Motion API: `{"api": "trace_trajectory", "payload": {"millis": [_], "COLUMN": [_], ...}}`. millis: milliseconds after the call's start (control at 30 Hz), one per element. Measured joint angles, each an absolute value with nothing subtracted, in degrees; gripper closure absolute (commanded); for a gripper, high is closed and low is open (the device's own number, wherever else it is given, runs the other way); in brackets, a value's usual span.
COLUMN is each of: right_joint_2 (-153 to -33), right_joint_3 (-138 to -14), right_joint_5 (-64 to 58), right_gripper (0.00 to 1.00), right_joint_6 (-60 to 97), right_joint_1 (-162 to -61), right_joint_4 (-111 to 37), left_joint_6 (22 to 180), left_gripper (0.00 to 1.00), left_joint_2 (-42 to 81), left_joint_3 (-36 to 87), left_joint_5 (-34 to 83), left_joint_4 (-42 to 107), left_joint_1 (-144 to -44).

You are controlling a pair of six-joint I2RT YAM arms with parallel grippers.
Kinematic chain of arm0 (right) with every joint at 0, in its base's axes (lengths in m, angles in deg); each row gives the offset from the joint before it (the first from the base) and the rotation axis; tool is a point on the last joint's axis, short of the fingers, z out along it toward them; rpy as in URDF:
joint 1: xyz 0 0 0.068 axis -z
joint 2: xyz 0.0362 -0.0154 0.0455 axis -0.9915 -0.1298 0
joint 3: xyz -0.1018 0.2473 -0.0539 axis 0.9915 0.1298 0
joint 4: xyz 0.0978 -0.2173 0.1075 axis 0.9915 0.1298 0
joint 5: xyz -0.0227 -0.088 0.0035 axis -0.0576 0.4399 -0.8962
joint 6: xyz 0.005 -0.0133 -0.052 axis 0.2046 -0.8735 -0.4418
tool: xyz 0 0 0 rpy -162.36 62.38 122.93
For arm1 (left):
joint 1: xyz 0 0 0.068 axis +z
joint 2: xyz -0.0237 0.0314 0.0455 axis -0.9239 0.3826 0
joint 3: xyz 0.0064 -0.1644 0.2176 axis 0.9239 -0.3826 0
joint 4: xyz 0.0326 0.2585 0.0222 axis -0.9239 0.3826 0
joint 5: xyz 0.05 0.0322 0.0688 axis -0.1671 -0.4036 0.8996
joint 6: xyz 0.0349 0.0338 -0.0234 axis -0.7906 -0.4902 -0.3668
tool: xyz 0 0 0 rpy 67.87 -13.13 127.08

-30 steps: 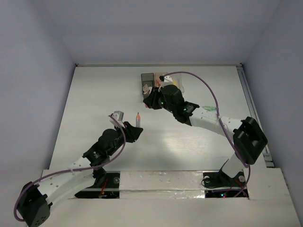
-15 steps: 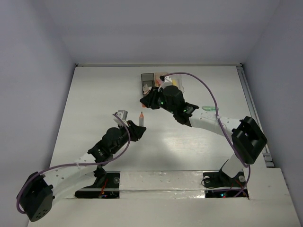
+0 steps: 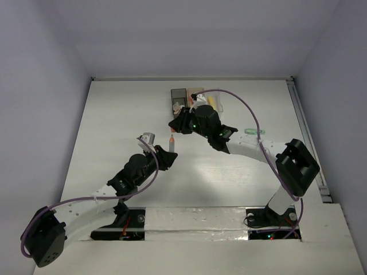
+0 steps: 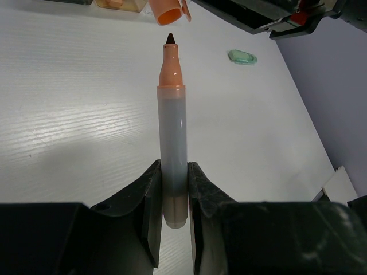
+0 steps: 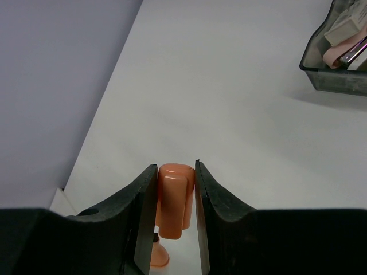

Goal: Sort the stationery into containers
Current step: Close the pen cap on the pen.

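This was a robotics lab test cell, not a lived-in room. A plain white desk (image 3: 114, 126) sat boxed in by blank, pale walls (image 3: 46, 86) on its left, far and right sides. Two black-and-white robot arms, the left arm (image 3: 135, 172) and the right arm (image 3: 252, 148), were bolted to a taped white mounting plate (image 3: 195, 219) at the desk's near edge. Purple cables (image 3: 252, 110) looped along them. A metal rail (image 3: 303, 114) ran down the desk's right edge, and small plastic bins (image 3: 179, 98) stood toward its far side.
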State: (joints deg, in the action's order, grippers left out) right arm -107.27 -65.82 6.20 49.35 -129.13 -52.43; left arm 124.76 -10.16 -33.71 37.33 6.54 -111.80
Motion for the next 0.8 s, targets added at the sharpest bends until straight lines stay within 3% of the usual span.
{"api": "trace_trajectory", "payload": {"millis": [800], "right_joint_2": [-107.4], "right_joint_3": [-64.9], "right_joint_5": [7.1], "right_gripper": [0.92], "right_joint_6": [49.3], "right_joint_1": [-131.1], "right_joint_4": [-53.6], "left_joint_6": [124.1], "left_gripper": [1.0], "left_joint_2": [-9.8], "left_joint_3": [-32.5], "left_joint_5": [38.8], "left_joint_4": [6.9], "left_joint_1": [-111.8]}}
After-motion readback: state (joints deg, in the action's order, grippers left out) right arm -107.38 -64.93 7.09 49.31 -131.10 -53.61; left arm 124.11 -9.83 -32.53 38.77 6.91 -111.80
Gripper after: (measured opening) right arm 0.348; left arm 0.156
